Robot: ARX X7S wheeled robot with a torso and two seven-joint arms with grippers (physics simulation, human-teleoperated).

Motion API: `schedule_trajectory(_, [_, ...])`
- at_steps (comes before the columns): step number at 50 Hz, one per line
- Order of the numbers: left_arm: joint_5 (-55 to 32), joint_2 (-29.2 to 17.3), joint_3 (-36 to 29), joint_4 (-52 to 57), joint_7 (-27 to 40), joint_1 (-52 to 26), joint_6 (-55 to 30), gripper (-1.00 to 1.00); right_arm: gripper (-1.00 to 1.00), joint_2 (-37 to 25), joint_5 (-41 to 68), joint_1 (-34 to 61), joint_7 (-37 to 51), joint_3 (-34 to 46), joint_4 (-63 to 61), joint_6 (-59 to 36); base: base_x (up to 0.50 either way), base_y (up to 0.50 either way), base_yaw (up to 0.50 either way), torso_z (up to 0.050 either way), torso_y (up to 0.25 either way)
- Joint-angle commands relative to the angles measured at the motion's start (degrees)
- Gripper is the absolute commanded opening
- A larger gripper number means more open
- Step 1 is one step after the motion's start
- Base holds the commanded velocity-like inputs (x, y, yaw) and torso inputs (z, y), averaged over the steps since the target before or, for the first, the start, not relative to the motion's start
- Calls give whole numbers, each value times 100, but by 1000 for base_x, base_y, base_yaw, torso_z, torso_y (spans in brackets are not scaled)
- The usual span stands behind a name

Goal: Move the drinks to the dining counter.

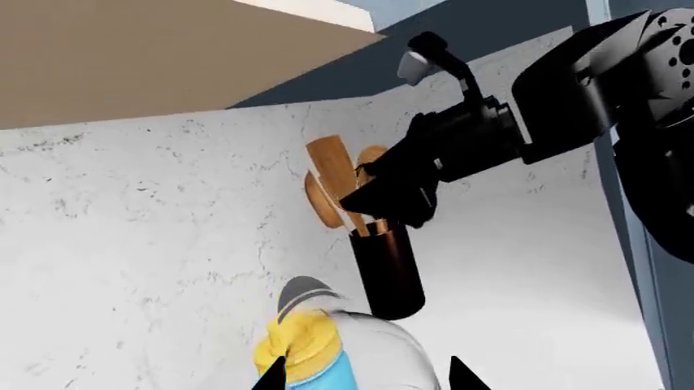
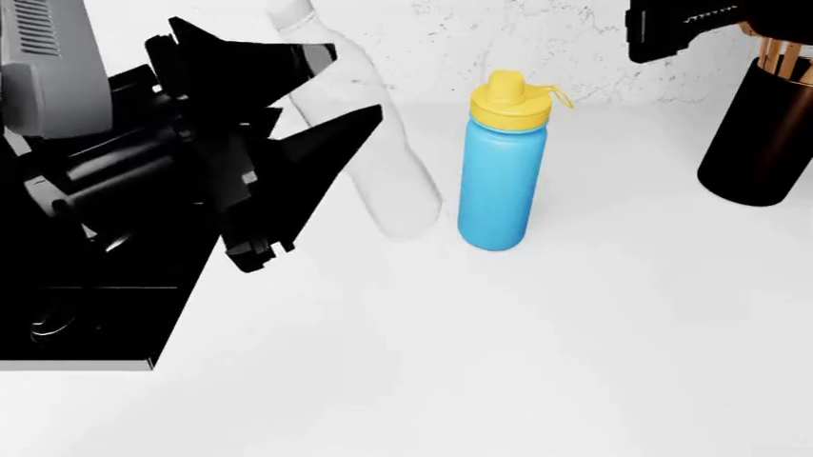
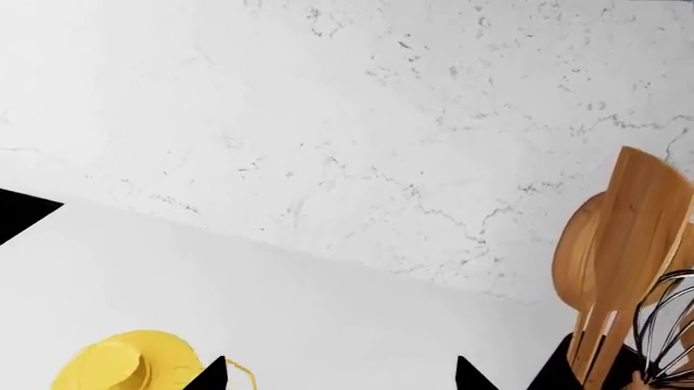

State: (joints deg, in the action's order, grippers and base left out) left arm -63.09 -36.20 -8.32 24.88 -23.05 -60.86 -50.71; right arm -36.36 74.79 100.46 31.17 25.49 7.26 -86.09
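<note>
The sky-blue flask [image 2: 505,171] with its yellow lid stands upright on the white worktop [image 2: 508,362]. The clear bottle [image 2: 394,190] leans steeply to its left, between the fingers of my left gripper [image 2: 353,84], which is closed on its upper part. In the left wrist view the clear bottle [image 1: 379,349] fills the gap of my left gripper [image 1: 366,375], with the flask [image 1: 314,370] just behind it. My right gripper [image 3: 338,378] is open and empty, above and beyond the flask's lid [image 3: 114,366]. The dining counter is out of view.
A black utensil holder [image 2: 756,133] with wooden spoons [image 3: 629,244] stands at the right by the marble wall [image 3: 325,122]. My right gripper [image 1: 375,195] hangs close to its spoons. The black hob [image 2: 76,324] lies at the left under my left arm.
</note>
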Motion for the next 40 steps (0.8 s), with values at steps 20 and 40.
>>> schedule_trajectory(20, [99, -81, 379, -38, 849, -152, 58, -100, 100, -527, 2232, -767, 1351, -177, -599, 12, 0, 0, 0, 0, 0])
schedule_trajectory(40, [216, -125, 310, -140, 763, -124, 143, -100, 100, -435, 2364, -781, 981, 131, -724, 161, 0, 0, 0, 0, 1])
